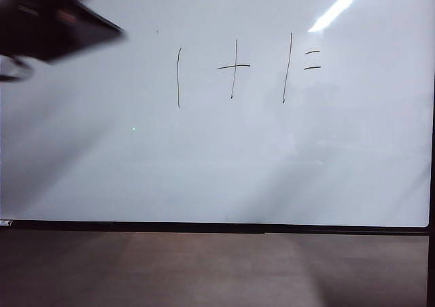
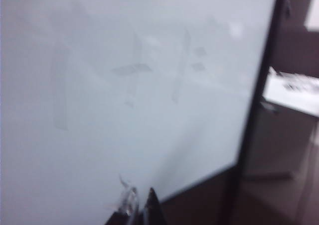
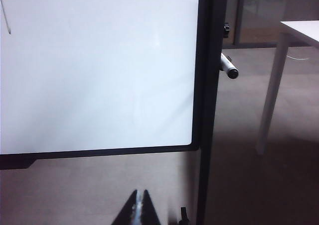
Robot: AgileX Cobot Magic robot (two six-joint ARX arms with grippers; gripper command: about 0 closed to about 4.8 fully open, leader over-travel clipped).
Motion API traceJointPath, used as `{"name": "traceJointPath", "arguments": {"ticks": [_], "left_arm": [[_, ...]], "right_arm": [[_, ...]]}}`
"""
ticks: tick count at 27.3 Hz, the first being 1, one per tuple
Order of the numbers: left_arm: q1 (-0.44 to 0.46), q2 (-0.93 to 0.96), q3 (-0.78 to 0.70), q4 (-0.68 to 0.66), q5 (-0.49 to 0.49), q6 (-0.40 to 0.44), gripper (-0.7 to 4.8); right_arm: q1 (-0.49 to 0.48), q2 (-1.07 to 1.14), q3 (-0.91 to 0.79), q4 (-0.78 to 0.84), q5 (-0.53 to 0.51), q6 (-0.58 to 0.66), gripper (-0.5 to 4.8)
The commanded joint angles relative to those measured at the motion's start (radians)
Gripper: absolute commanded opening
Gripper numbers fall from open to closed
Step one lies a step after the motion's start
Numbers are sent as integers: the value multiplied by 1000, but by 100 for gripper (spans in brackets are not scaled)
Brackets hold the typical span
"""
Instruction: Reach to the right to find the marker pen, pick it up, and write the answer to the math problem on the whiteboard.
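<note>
The right end effector (image 3: 139, 207) shows in its wrist view as two dark fingertips pressed together, holding nothing, hanging over bare brown floor (image 3: 99, 185) just below the lower right corner of the whiteboard (image 3: 99, 75). The left end effector (image 2: 137, 205) appears in its own blurred wrist view as dark tips with a pale glint at the picture's edge; it is closed, and nothing is seen in it. In the exterior view a dark, blurred part of the left arm (image 1: 47, 22) fills the upper left corner, in front of the board.

The board's thin black frame (image 3: 204, 85) runs along its bottom and right edges. Beyond the right edge, a tube of the board's stand (image 3: 228, 65) pokes out from behind the frame, pale barrel and dark end, well apart from both end effectors. Further right stands a white worktop (image 3: 299, 28) on a pale leg, with open floor between it and the frame.

The math problem (image 1: 234, 69) sits high on the board; the wide white surface right of the equals sign and below is unmarked.
</note>
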Motion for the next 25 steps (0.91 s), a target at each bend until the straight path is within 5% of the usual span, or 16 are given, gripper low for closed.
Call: {"name": "traceJointPath", "arguments": {"ticks": [1,16,25], "left_arm": [[-74,143,120,-23,5,6,27],[-338,514,405,-85,11,129,27],[-362,516,411,-89,11,137,27]], "right_arm": [[0,-1,-4,9,1,0,-5],[0,-1,-4,9,1,0,-5],[0,-1,-4,9,1,0,-5]]}}
